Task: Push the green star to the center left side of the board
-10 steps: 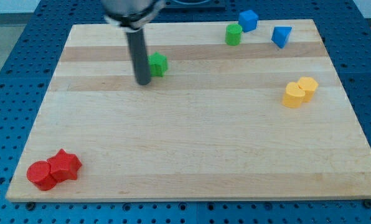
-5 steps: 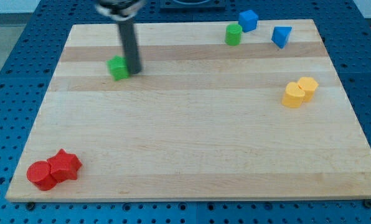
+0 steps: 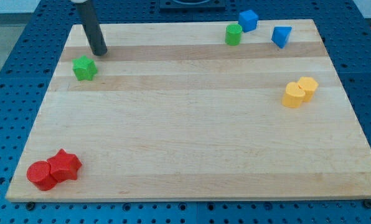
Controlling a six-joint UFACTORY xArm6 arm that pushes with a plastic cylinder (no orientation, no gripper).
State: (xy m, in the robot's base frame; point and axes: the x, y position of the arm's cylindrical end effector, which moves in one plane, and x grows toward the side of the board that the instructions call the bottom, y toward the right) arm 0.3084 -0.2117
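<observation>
Where the wooden board (image 3: pixel 185 155) comes nearest the view's bottom, its left corner holds a red cylinder (image 3: pixel 39 175) touching a red star (image 3: pixel 65 165); the pair sits well apart from everything else. Farther up on the view's right, a yellow heart (image 3: pixel 292 95) and a yellow cylinder-like block (image 3: pixel 308 86) press together near the right edge.

Green star (image 3: pixel 84 68): bright green, small, stubby points, lying flat on the board in the upper left region, close to the left edge but above the mid-height of that side. It stands alone, not touching any other block.

My tip (image 3: pixel 99 53) rests on the board just above and to the right of the green star, with a narrow gap of bare wood between them, so no contact. The rod carries nothing; it has no jaws to open or close.

Along the far edge: a green cylinder (image 3: pixel 233 35), a blue cube (image 3: pixel 248 20) just beside it, and a blue triangular block (image 3: pixel 281 36) farther right.
</observation>
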